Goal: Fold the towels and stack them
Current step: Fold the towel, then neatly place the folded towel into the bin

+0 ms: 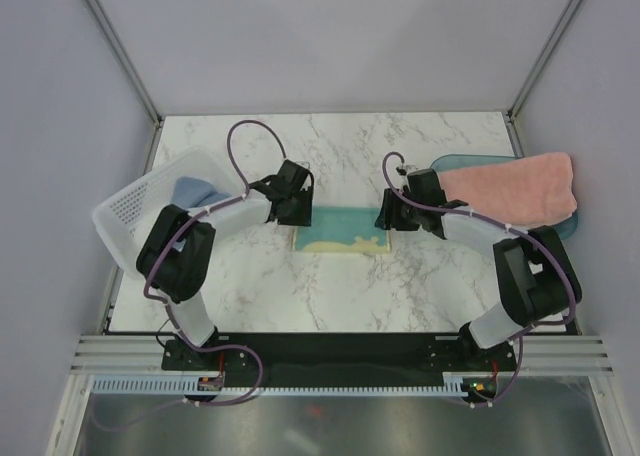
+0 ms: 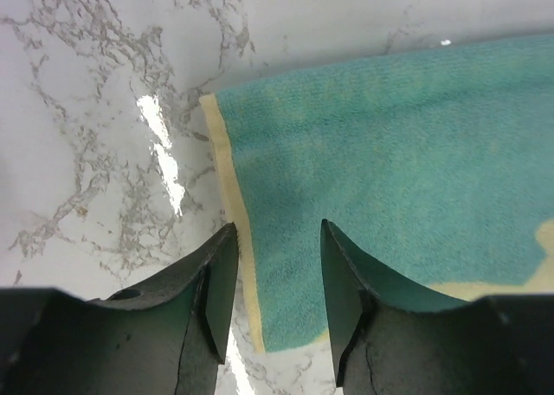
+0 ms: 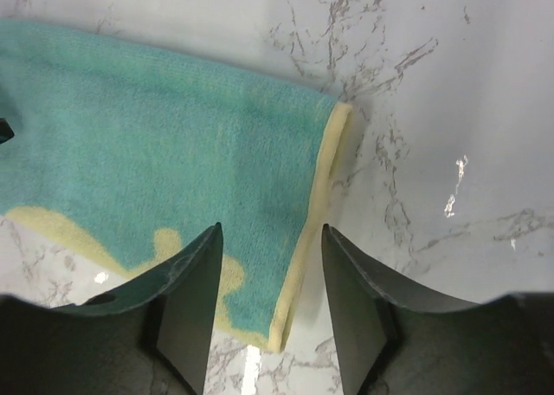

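A folded pale-yellow-and-teal towel (image 1: 340, 232) lies flat on the marble table between my two grippers. My left gripper (image 1: 296, 214) hangs over the towel's left edge; in the left wrist view its jaws (image 2: 278, 226) stand open above the yellow border of the towel (image 2: 389, 144), holding nothing. Over the right edge my right gripper (image 1: 393, 218) is also open (image 3: 272, 228), straddling the towel's (image 3: 156, 152) yellow hem without gripping it. A salmon-pink towel (image 1: 515, 184) lies on the tray at the right. A small blue-grey towel (image 1: 195, 190) sits in the basket at the left.
The white perforated basket (image 1: 135, 211) stands tilted at the table's left edge, beside my left arm. The teal translucent tray (image 1: 462, 162) lies at the right edge under the pink towel. Grey walls enclose the table on three sides.
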Controlling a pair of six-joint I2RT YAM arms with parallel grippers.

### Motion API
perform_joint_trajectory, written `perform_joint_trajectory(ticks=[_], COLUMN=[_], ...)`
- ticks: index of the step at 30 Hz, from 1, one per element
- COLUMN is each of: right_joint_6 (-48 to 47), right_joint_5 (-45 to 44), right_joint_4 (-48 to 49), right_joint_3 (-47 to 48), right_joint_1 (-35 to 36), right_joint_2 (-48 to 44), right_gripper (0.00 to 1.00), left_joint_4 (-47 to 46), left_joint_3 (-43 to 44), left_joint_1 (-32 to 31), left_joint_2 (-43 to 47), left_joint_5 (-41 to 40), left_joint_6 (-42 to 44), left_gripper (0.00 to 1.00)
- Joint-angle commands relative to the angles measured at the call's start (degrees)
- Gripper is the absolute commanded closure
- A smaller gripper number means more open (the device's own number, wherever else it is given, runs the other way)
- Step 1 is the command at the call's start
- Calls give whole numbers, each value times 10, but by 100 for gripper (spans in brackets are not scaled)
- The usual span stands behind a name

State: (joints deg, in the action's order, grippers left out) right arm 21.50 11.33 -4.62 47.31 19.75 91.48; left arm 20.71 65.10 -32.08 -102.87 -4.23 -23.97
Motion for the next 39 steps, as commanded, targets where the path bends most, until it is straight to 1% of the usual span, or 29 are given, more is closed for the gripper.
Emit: perform_joint_trajectory(ticks=[1, 2, 4, 7, 8, 10, 13, 18, 22, 30, 36, 37, 39], right_joint_6=[7, 10, 22, 37, 37, 39, 45, 53, 65, 72, 63, 63, 63], right_joint_5=[11, 8, -11, -13, -11, -6, 11, 15, 35, 18, 26, 28, 37], right_joint_4=[-47, -57, -78, -79, -79, -74, -67, -24, 22, 79, 98, 102, 113], right_joint_3=[23, 23, 15, 4, 4, 9, 16, 8, -20, -77, -97, -100, -102], right_joint_1=[0, -1, -1, -1, -1, -1, -1, -1, 0, 11, 13, 13, 13], right_joint_2=[-54, -60, -77, -85, -83, -71, -45, -4, 9, 9, 19, 19, 24], right_gripper=[41, 38, 36, 35, 32, 31, 30, 30, 31, 34, 39, 42, 44], left_joint_4=[13, 20, 42, 69, 67, 57, 52, 21, 19, 19, 17, 17, 17], left_joint_3=[27, 29, 26, 12, 1, -21, -22, -40, -51, -72, -78, -78, -80], left_joint_1=[-1, -1, -1, -2, -1, -1, -1, 1, 1, 1, 1, 1, 1], left_joint_2=[67, 75, 96, 105, 107, 103, 81, 55, 32, 26, 24, 23, 22], left_joint_5=[27, 33, 39, 17, 8, 3, 19, 30, 26, 7, 7, 8, 8], left_joint_6=[35, 35, 32, 23, 22, 16, 8, -13, -20, -26, -28, -29, -30], left_gripper=[50, 49, 49, 49, 49, 52, 56, 57, 59, 62, 62, 62, 62])
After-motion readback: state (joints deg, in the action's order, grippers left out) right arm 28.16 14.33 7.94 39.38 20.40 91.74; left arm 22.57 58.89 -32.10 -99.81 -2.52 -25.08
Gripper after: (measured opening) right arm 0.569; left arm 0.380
